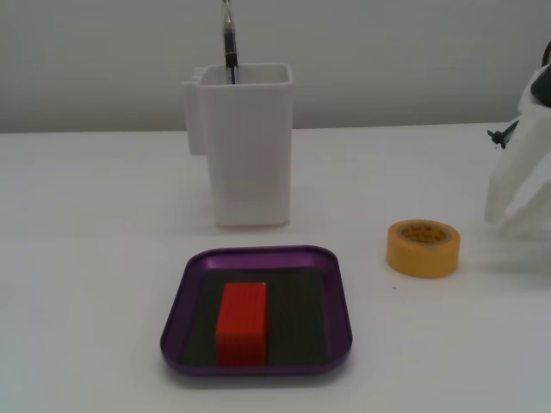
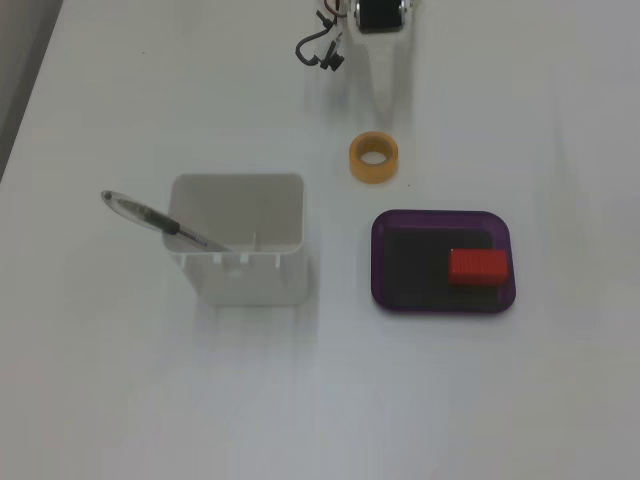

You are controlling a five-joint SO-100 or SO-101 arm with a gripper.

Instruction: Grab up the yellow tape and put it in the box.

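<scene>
The yellow tape (image 1: 423,248) lies flat on the white table, to the right of the box in a fixed view and above it in the view from above (image 2: 373,158). The box (image 1: 176,331) is a shallow purple tray (image 2: 378,255) with a dark floor and a red block (image 1: 241,323) lying in it. My white gripper (image 1: 504,222) stands at the right edge, a little behind and right of the tape and apart from it. From above, the gripper (image 2: 386,100) points down at the tape with a gap between them. Its white jaws blend into the table, so their state is unclear.
A tall white plastic container (image 1: 245,146) with a pen (image 1: 228,43) in it stands behind the box; from above the container (image 2: 238,240) is left of it. A black cable (image 2: 318,48) curls beside the gripper.
</scene>
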